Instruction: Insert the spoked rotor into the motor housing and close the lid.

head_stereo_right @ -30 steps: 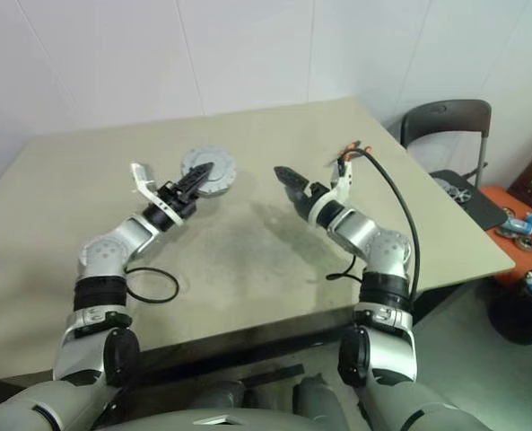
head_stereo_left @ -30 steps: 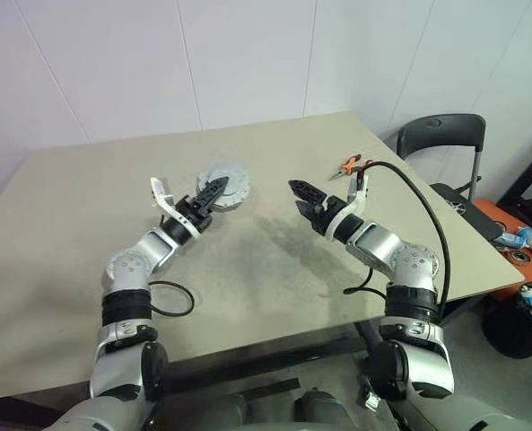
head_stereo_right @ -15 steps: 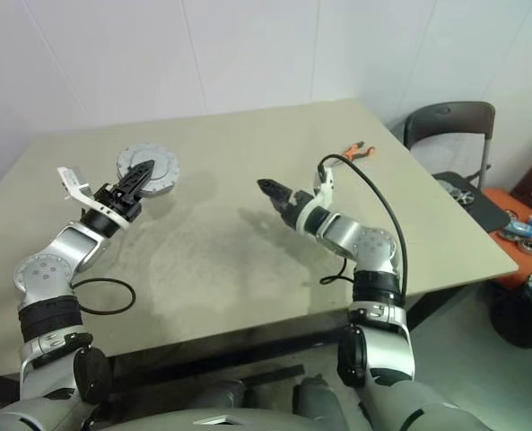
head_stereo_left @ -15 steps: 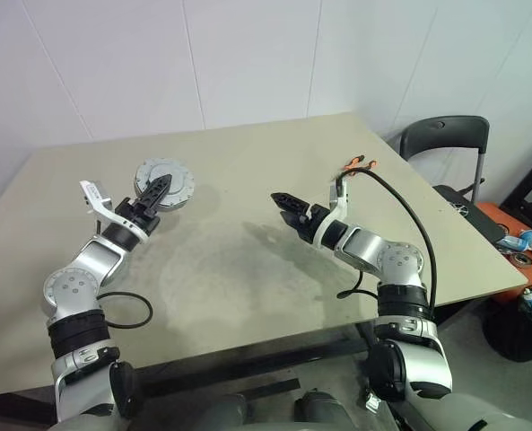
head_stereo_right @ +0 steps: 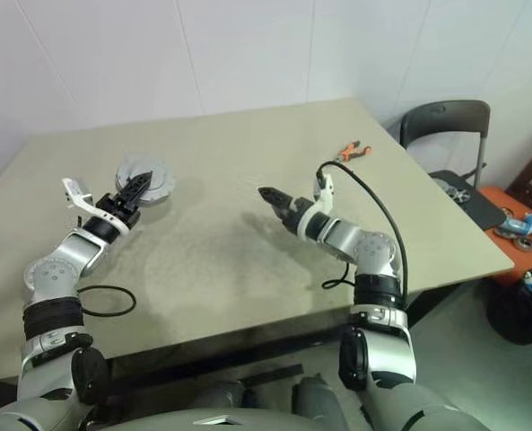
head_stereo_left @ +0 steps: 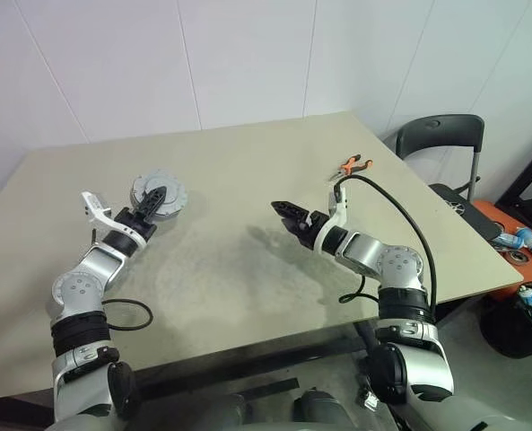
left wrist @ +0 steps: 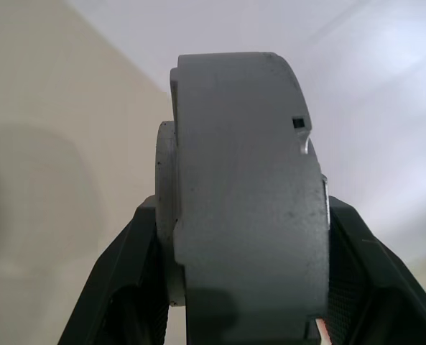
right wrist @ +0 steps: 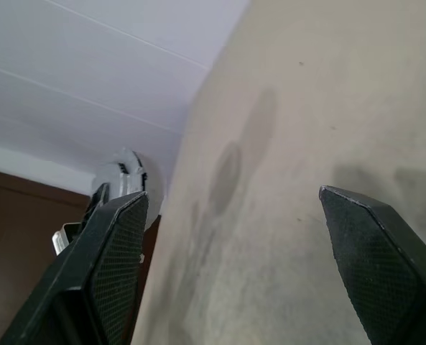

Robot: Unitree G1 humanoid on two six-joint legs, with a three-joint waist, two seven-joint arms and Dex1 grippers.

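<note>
Now the left claw point(head_stereo_left: 158, 199) is clamped edge-on across a thick grey disc, apparently the motor housing point(head_stereo_left: 159, 192) with lid on, held above the tabletop point(head_stereo_left: 230, 269) at about ten o'clock. Centrally, the right claw point(head_stereo_right: 267, 195) hovers with fingers point(right wrist: 119, 251) wide apart, empty. Orange-handled pliers point(head_stereo_left: 349, 165) lie at two o'clock.

White walls point(head_stereo_left: 113, 63), beige table point(head_stereo_left: 239, 269), black chair point(head_stereo_left: 440, 135)

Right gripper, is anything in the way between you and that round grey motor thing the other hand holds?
Nothing visible is in the way. The right gripper is open, the motor housing sits clamped in the left gripper, and between them is bare table. The orange pliers lie off to the far side.
</note>
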